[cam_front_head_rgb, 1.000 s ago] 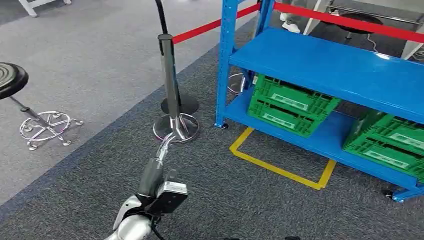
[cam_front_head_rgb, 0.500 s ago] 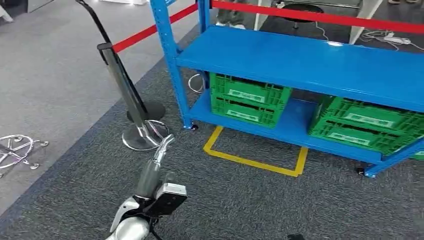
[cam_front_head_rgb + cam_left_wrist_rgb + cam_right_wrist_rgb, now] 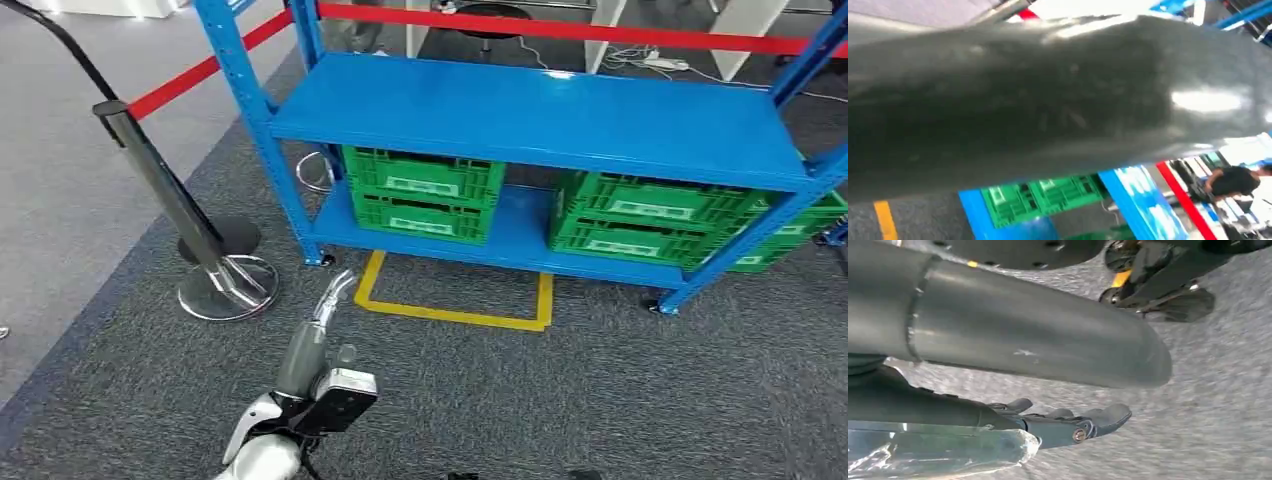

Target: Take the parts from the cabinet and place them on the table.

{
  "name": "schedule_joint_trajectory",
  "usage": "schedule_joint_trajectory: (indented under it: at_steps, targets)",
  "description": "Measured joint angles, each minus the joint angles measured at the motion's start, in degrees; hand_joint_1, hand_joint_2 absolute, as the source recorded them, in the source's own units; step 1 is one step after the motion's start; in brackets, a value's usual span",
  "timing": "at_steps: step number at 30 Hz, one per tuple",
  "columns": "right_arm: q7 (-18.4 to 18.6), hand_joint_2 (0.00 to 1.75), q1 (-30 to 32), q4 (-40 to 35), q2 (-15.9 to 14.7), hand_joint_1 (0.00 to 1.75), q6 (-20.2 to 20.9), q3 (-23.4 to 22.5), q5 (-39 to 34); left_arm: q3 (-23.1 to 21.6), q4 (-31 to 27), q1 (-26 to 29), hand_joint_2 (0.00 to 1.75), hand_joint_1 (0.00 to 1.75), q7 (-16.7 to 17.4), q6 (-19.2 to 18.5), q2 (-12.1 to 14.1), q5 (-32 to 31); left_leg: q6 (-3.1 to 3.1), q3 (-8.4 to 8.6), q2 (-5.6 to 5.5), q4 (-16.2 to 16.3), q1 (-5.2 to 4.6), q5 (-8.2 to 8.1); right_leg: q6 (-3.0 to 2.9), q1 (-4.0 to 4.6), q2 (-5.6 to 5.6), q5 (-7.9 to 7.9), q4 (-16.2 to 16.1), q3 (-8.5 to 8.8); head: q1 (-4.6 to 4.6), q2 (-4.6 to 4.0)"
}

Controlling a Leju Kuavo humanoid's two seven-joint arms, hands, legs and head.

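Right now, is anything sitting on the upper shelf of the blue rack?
No, the upper shelf of the blue rack is bare in the head view; the green crates sit on the lower shelf.

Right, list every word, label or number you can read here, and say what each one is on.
No text is legible.
White labels on the left green crates: too small and blurred to read.
White labels on the right green crates: also unreadable.
Blue shelf rack, red barrier tape and yellow floor marking: no writing visible.
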Motion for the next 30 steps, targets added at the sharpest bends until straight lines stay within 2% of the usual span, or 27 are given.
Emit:
schedule_joint_trajectory:
  at_steps: [1,2,3,4,7,8,9,10,12,13,14,15,16,17,18,19,21,22,23,30]
  targets:
    - [0.02,0.0,0.05,0.0,-0.02,0.0,-0.02,0.0,0.02,0.0,0.0,0.0,0.0,0.0,0.0,-0.04,0.02,0.0,-0.22,0.14,0.66,0.05,0.01,-0.15,-0.06,-0.03,-0.62,2.38,-5.41,3.1,-0.02,0.0]
    - [0.02,0.0,-0.03,0.0,-0.02,0.0,-0.04,-0.02,0.07,0.0,0.0,-0.01,0.0,0.0,0.0,-0.11,0.0,0.0,-0.54,0.39,1.29,0.11,-0.02,-0.39,-0.18,0.02,-2.66,4.26,-11.05,6.56,0.0,0.0]
    - [0.09,0.0,-0.28,0.0,0.0,0.0,-0.04,-0.02,0.11,0.0,0.0,-0.03,0.0,0.0,0.0,-0.09,0.0,0.0,-0.95,0.44,1.91,0.14,-0.49,-0.66,-0.54,0.74,-4.82,3.24,-13.59,8.03,-0.02,0.0]
    - [0.07,0.0,-0.41,-0.02,-0.02,0.0,-0.04,-0.02,0.18,0.04,0.0,-0.08,0.0,0.0,0.02,-0.11,0.04,0.0,-1.29,0.5,2.22,0.27,-0.57,-0.85,-1.27,0.52,-3.75,3.8,-13.8,8.44,-0.2,0.0]
    - [0.09,0.0,-0.08,0.0,-0.02,0.0,-0.07,-0.02,0.35,-0.07,0.0,-0.12,0.0,0.0,0.02,-0.11,0.04,-0.04,-2.05,1.08,3.69,0.17,-0.53,-1.12,-2.17,0.66,-2.09,3.59,-13.6,8.04,-0.37,0.0]
    - [0.13,0.0,-0.1,0.0,0.0,0.0,-0.07,-0.02,0.37,-0.05,0.0,-0.19,0.0,0.0,0.02,-0.09,0.06,-0.04,-2.59,1.04,2.79,0.5,-0.2,-1.65,-2.61,0.22,-1.48,3.85,-13.79,8.2,-0.42,0.0]
    - [0.22,0.0,-0.07,0.0,0.02,0.0,-0.07,-0.02,0.37,-0.09,0.0,-0.21,0.0,0.0,0.0,-0.09,0.04,-0.04,-2.82,0.41,-0.1,2.26,-0.12,-3.15,-2.73,0.22,-0.93,3.85,-13.78,8.16,-0.63,-0.02]
    - [0.26,0.0,-0.16,0.0,0.0,0.0,-0.13,-0.02,0.39,-0.07,0.0,-0.13,0.0,0.0,0.02,-0.09,0.09,-0.04,-2.88,-1.12,-1.58,5.71,-0.02,-5.36,-3.1,0.23,-0.36,3.91,-13.78,8.15,-0.72,0.0]
    - [0.24,0.0,-0.36,0.0,0.0,0.0,-0.17,-0.02,0.39,-0.04,0.02,0.08,0.0,0.0,0.02,-0.09,0.37,-0.04,-2.91,-5.61,-2.55,15.13,0.0,-9.49,-3.34,0.38,1.17,3.93,-13.75,8.09,-0.74,0.0]
    - [0.24,0.0,-0.32,0.0,0.0,0.0,-0.13,-0.02,0.39,-0.02,0.04,0.16,0.0,0.0,0.02,-0.09,0.48,-0.04,-2.86,-7.36,-2.65,18.18,-0.01,-9.9,-3.36,0.47,2.1,3.93,-13.74,8.11,-0.77,0.0]
    - [0.26,0.0,-0.21,0.0,0.0,0.0,-0.09,-0.02,0.41,-0.04,0.04,0.18,0.0,0.0,0.02,-0.09,0.57,-0.04,-2.73,-7.64,-2.67,18.08,-0.01,-8.82,-3.36,0.51,2.87,3.93,-13.72,8.16,-0.72,0.0]
    - [0.26,0.0,-0.13,0.0,0.0,0.0,-0.09,-0.02,0.44,-0.02,0.04,0.16,0.0,0.0,0.02,-0.09,0.59,-0.04,-2.54,-6.89,-2.76,15.68,-0.01,-6.45,-3.35,0.52,3.75,3.93,-13.65,8.17,-0.77,0.0]
    - [0.26,0.0,-0.12,0.0,0.0,0.0,-0.07,-0.02,0.46,-0.04,0.04,0.16,0.0,0.0,0.02,-0.09,0.59,-0.04,-2.26,-5.29,-3.2,11.62,0.0,-3.56,-3.35,0.52,4.63,3.92,-13.57,8.22,-0.74,0.0]
    - [0.24,0.0,-0.18,0.0,0.0,0.0,-0.07,-0.02,0.46,-0.04,0.02,0.15,0.0,0.0,0.02,-0.09,0.59,-0.04,-1.94,-3.16,-4.31,6.6,0.0,-0.64,-3.31,0.52,5.5,3.93,-13.52,8.31,-0.79,0.0]
    - [0.24,0.0,-0.22,0.0,0.02,0.0,-0.04,-0.02,0.46,-0.04,0.04,0.15,0.0,0.0,0.02,-0.09,0.61,-0.04,-1.54,-1.84,-6.44,3.08,0.11,0.62,-3.25,0.46,5.86,3.91,-13.51,8.19,-0.74,0.0]
    - [0.22,0.0,-0.33,0.0,0.02,0.0,-0.04,-0.02,0.37,-0.04,0.02,0.08,0.0,0.0,0.02,-0.09,0.63,-0.04,-1.3,-1.34,-6.54,1.76,0.31,0.14,-2.93,0.82,6.49,3.83,-13.0,7.87,-0.68,0.0]
    - [0.15,0.0,0.02,0.0,0.02,0.0,-0.07,-0.02,0.39,-0.07,0.02,0.01,0.0,0.0,0.02,-0.09,0.53,-0.04,-1.39,-1.41,-6.45,1.45,0.02,-0.3,-2.26,0.5,6.86,4.02,-13.15,7.37,-0.76,0.0]
    - [0.15,0.0,0.21,0.0,0.02,0.0,-0.07,-0.02,0.42,-0.04,0.02,-0.02,0.0,0.0,0.02,0.0,0.55,-0.04,-2.02,-1.43,-6.49,1.18,0.12,-0.16,-3.22,0.56,6.62,3.67,-13.01,7.36,-0.79,0.0]
    - [0.15,0.0,0.23,0.0,0.02,0.0,-0.04,-0.02,0.42,-0.04,0.02,0.02,0.0,0.0,0.18,0.07,0.55,-0.04,-1.9,-1.43,-6.53,1.19,0.06,-0.12,-3.4,0.5,6.55,3.82,-13.05,7.38,-0.68,0.0]
    - [0.04,0.0,0.02,0.0,0.02,0.0,0.83,-0.02,0.77,0.13,0.04,0.06,0.0,0.0,1.05,0.66,0.55,0.0,-1.47,-1.47,-6.55,1.26,-0.24,0.05,-2.51,0.2,6.53,4.22,-13.63,7.63,-0.74,0.0]
